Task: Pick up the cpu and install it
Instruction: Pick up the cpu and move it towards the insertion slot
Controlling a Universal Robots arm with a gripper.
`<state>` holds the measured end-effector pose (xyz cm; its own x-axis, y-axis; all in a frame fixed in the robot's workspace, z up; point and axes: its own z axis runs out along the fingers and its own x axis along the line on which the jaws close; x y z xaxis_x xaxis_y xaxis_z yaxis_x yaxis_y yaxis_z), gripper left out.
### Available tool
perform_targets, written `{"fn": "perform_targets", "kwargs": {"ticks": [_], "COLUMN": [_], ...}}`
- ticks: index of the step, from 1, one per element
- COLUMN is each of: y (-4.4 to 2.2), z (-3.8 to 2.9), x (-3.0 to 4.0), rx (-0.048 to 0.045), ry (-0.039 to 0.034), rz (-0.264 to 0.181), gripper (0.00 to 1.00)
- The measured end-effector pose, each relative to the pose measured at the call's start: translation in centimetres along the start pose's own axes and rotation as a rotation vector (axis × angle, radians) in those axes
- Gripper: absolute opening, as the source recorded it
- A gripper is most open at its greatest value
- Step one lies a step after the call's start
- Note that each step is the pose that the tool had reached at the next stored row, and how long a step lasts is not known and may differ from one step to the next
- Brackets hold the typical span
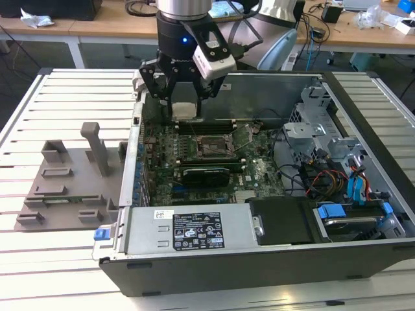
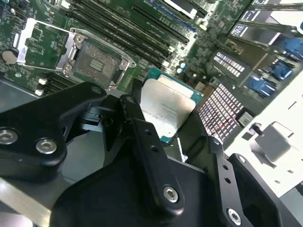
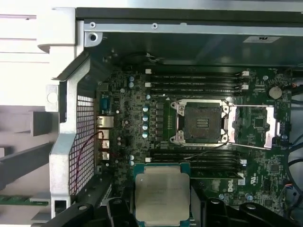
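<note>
The cpu [image 3: 162, 194] is held by the gripper [image 1: 184, 103], whose black fingers [image 2: 142, 137] are closed onto its opposite edges, no wider apart than the chip itself. The chip's silver-grey top is turned toward the cameras in both wrist views, and a thin green edge is seen around it. The chip is carried above the motherboard [image 1: 214, 165], to one side of the socket [image 3: 201, 124] rather than over it. A bank of black memory slots [image 3: 199, 158] is seen between the two.

The socket is uncovered, with its square bed of contacts bare. Its metal load plate [image 3: 255, 125] is folded back and lies just beside it. A second bank of memory slots [image 3: 196, 80] is set on the side of the socket opposite the chip.

Farther from the socket, the perforated rear panel [image 3: 83, 137] of the open computer case [image 1: 272, 81] is seen. In the exterior view, a power supply [image 1: 194, 230] with a white label is placed on the near side of the socket. A drive cage [image 1: 350, 214] with blue tabs is found toward the exterior view's right of it.

Well apart from the socket, outside the case on the exterior view's left, a grey plastic tray [image 1: 65, 181] is laid on the white slatted table [image 1: 71, 91]. Beyond the socket, past the case's back wall, wooden benches [image 1: 104, 29] are seen.
</note>
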<state>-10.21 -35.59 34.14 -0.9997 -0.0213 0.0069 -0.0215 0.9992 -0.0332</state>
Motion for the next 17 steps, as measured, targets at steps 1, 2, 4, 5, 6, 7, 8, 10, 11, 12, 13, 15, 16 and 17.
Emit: {"fn": "perform_targets", "kwargs": {"ticks": [1,2,4,5,6,7,8,10,11,12,13,15,16,17], "y": [0.02,0.04,0.09,0.11,0.12,0.13,0.14,0.17,0.21,0.26,0.31,0.46,0.55,0.61], "z": [0.08,0.13,0.3,0.37,0.41,0.45,0.52,0.63,0.75,0.81,0.86,0.97,1.02,1.06], "x": [-0.19,-0.33,-0.81,-1.01,-1.14,-1.27,-1.46,-1.77,-2.08,-2.3,-2.47,-2.84,-3.06,-3.22], "rx": [-0.0001,0.0,0.0,0.0,0.0,0.0,0.0,0.0,-0.0001,-0.0001,-0.0001,-0.0002,-0.0001,0.0], "ry": [0.0003,0.0006,0.0016,0.0019,0.0022,0.0024,0.0027,0.0032,0.0038,0.0043,0.0046,0.005,0.0054,0.0055], "rz": [0.0,0.0,0.0,0.0,0.0,0.0,0.0,0.0,0.0,0.0,0.0,0.0,0.0,0.0], "gripper": [0.55,0.55,0.55,0.55,0.55,0.55,0.55,0.55,0.55,0.55,0.55,0.55,0.55,0.55]}}
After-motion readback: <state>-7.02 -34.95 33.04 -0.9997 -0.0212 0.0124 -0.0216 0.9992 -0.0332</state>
